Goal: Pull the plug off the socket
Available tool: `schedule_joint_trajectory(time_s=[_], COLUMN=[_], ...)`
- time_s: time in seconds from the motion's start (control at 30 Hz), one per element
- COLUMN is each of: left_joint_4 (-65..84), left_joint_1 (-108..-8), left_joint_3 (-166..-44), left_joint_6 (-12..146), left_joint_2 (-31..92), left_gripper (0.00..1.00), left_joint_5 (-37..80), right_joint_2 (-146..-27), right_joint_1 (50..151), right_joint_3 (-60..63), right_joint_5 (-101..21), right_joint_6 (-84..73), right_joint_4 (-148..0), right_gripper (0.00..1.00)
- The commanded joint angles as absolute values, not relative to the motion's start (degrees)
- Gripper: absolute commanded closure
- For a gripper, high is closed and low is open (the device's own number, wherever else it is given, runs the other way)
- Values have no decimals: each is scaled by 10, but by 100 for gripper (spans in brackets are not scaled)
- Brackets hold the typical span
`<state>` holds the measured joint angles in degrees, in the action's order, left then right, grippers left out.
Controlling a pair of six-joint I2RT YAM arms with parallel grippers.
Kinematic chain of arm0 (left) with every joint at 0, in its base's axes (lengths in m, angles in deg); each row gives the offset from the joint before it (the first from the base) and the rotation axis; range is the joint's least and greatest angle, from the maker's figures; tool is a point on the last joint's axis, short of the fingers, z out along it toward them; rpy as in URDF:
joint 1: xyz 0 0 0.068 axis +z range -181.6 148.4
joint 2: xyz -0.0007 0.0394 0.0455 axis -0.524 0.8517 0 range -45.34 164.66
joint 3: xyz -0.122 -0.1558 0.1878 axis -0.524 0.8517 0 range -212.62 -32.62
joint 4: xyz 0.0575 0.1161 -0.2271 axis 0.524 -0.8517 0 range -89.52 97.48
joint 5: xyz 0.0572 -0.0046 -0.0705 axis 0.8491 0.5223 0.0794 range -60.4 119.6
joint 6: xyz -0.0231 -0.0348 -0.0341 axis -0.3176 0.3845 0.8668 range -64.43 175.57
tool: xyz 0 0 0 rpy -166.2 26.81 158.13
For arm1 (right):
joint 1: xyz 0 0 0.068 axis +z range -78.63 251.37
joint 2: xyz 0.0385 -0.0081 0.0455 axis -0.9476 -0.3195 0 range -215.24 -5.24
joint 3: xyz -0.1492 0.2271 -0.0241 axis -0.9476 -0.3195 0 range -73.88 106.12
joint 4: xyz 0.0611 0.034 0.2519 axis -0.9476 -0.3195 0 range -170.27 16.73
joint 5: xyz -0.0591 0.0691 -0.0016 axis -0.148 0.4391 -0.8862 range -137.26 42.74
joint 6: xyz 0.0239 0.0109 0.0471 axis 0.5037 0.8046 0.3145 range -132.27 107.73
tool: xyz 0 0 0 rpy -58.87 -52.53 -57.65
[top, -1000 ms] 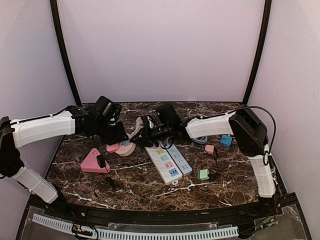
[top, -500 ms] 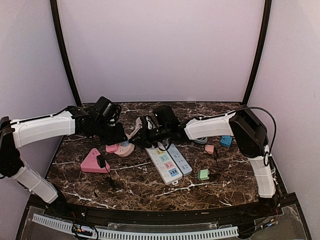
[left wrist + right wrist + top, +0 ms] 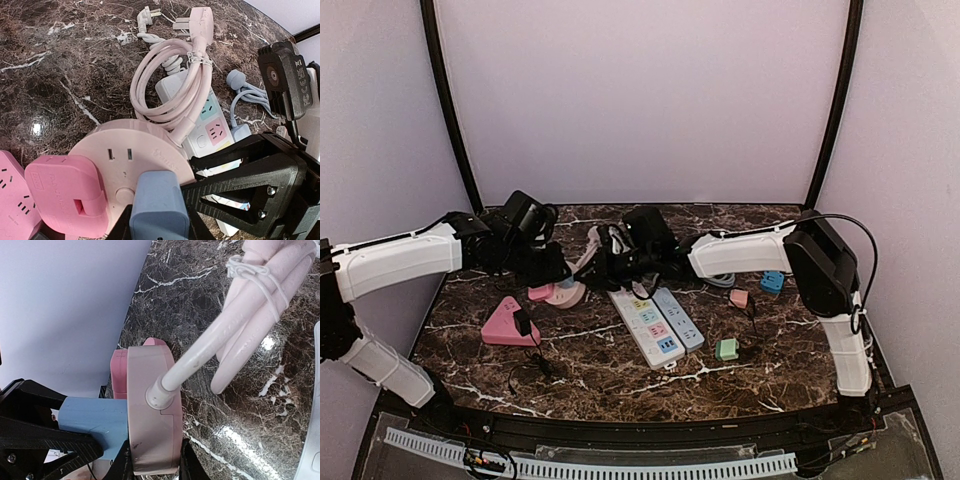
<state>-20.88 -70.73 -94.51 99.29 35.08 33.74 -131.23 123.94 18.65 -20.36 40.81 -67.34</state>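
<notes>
A round pale pink socket (image 3: 135, 150) is held above the marble table; it also shows in the top view (image 3: 566, 294). A blue plug (image 3: 159, 205) and a pink plug (image 3: 65, 197) sit in its face. My left gripper (image 3: 159, 222) is shut on the blue plug from both sides. In the right wrist view the blue plug (image 3: 95, 422) still butts against the socket (image 3: 152, 415). My right gripper (image 3: 155, 460) is shut on the socket's rim, beside where its pink cable leaves. In the top view the two grippers, left (image 3: 548, 268) and right (image 3: 592, 265), meet over the socket.
The socket's coiled pink cable (image 3: 170, 85) lies behind it. A white and a pale blue power strip (image 3: 655, 325) lie at the centre. A pink triangular socket (image 3: 500, 325) with a black plug (image 3: 522, 321) lies at the left. A green plug (image 3: 726, 349), a pink adapter (image 3: 739, 298) and a blue adapter (image 3: 772, 281) lie at the right.
Both grippers and the round socket have shifted slightly to the left and up. Both grips are unchanged.
</notes>
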Motion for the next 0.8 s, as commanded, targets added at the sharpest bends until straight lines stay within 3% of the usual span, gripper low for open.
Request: schedule_joint_trajectory(time_s=[0.0,0.77], left_joint_4=[-189,-117], left_joint_1=[-716,-724], left_joint_3=[-948,-877], left_joint_6=[977,946], left_joint_2=[310,246], left_gripper=[87,96], left_joint_5=[328,326], right_joint_2=[-1312,-1258], right_joint_1=[1225,1225], right_joint_3=[188,151], right_joint_5=[-287,-371], right_joint_6=[380,353], right_joint_4=[-729,-735], right_gripper=[100,100])
